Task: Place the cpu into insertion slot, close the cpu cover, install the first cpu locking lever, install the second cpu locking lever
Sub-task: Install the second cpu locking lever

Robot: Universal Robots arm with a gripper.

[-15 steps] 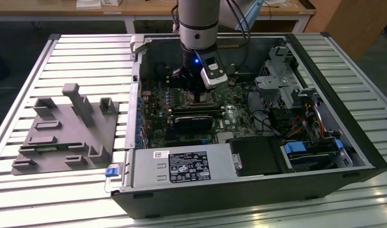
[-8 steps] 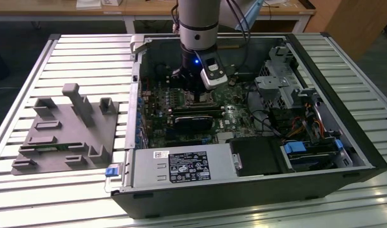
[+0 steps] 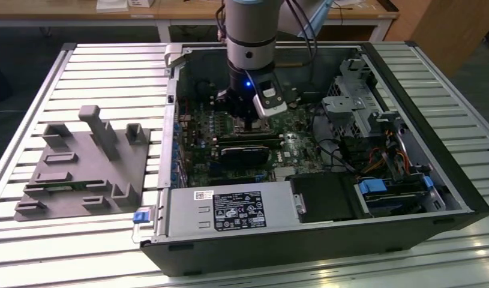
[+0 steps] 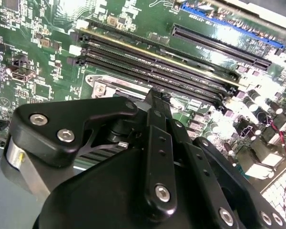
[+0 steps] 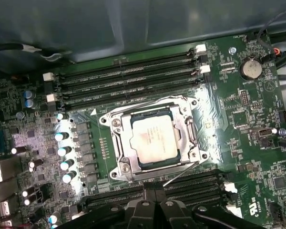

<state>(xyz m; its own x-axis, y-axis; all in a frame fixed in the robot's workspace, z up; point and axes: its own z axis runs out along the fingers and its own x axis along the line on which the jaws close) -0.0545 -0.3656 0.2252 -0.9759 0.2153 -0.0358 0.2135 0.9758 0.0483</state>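
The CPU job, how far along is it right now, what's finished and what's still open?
Done: in the first wrist view the cpu sits in the insertion slot, and the cpu cover lies closed around it. In hand: the claw hovers at the socket's edge beside a thin locking lever that angles out from the cover. Left: that lever does not look latched; the other lever's state is unclear.
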